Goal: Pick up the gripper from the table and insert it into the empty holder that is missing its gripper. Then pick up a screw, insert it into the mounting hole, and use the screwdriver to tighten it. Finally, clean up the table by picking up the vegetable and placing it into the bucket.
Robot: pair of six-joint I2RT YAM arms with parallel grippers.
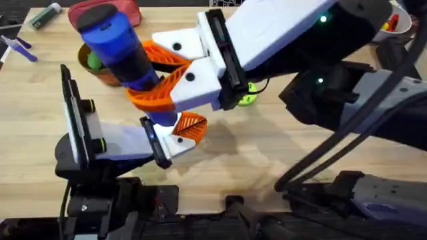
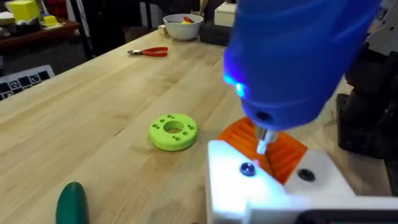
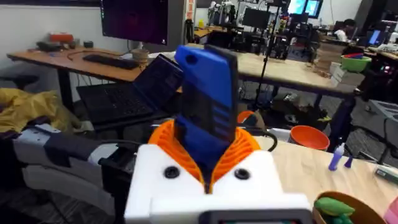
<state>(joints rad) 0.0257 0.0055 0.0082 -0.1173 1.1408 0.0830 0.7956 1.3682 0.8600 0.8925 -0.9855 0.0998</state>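
Observation:
My right gripper (image 1: 147,72) reaches across the table and is shut on the blue screwdriver (image 1: 117,47), which stands between its orange pads (image 3: 163,140). The screwdriver (image 2: 292,56) glows blue, and its metal bit (image 2: 263,142) hangs just above the white holder (image 2: 267,183) on my left gripper (image 1: 180,137). A shiny screw (image 2: 247,168) sits in the holder's mounting hole. The orange gripper (image 2: 286,152) is seated on the holder, behind the bit. The dark-green vegetable (image 2: 71,202) lies on the table. The orange-brown bucket (image 1: 100,72) stands behind the screwdriver.
A round green disc (image 2: 173,132) with holes lies on the wood beside the holder. Red-handled pliers (image 2: 149,52) and a white bowl (image 2: 183,25) sit farther off. Blue markers (image 1: 20,48) lie at the far left, with a red object (image 1: 110,10) behind the bucket.

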